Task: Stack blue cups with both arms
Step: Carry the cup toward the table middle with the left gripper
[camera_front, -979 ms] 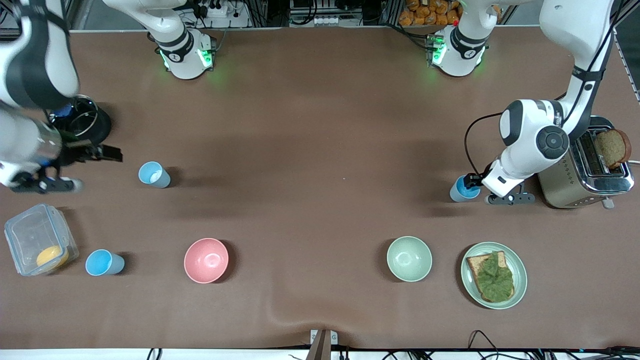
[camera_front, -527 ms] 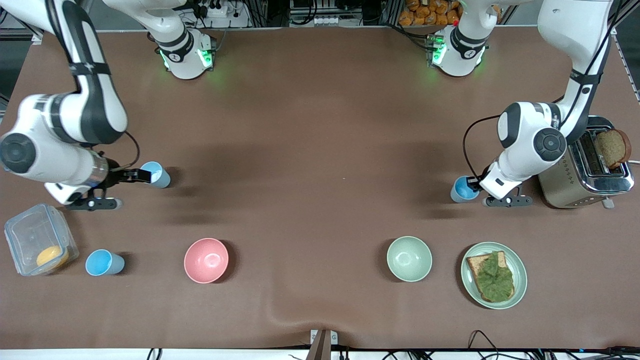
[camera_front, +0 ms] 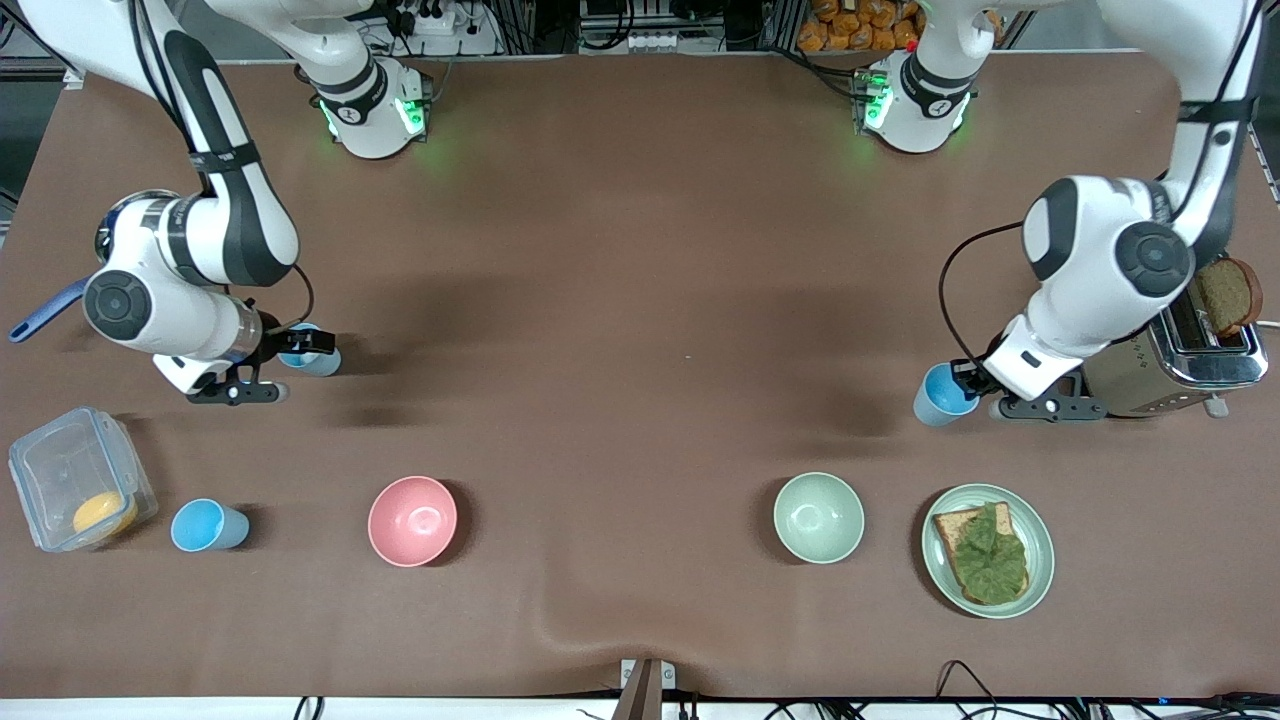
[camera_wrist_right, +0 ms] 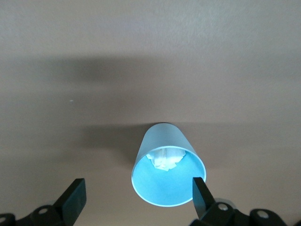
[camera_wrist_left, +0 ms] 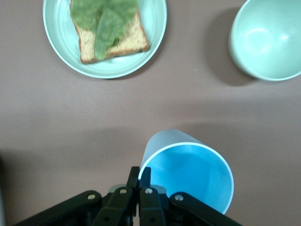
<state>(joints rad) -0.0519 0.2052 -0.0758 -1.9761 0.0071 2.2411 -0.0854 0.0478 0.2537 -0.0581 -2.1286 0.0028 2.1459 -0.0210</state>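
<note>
Three blue cups show in the front view. One blue cup [camera_front: 325,362] stands near the right arm's end; in the right wrist view it [camera_wrist_right: 167,176] holds a scrap of white paper. My right gripper [camera_front: 303,347] [camera_wrist_right: 137,195] is open, its fingers on either side of that cup's rim. My left gripper [camera_front: 965,379] [camera_wrist_left: 140,172] is shut on the rim of a second blue cup [camera_front: 940,396] [camera_wrist_left: 188,174], holding it tilted beside the toaster. A third blue cup [camera_front: 205,526] stands nearer the front camera, beside the clear box.
A pink bowl [camera_front: 412,520] and a pale green bowl [camera_front: 818,517] [camera_wrist_left: 268,37] sit nearer the front camera. A plate [camera_front: 1040,545] [camera_wrist_left: 155,28] with lettuce toast lies beside the green bowl. A toaster [camera_front: 1170,365] and a clear lidded box [camera_front: 60,470] stand at the table's ends.
My right arm swung in and brought its open gripper around the cup. My left gripper moved slightly toward the front camera with its cup, now tilted.
</note>
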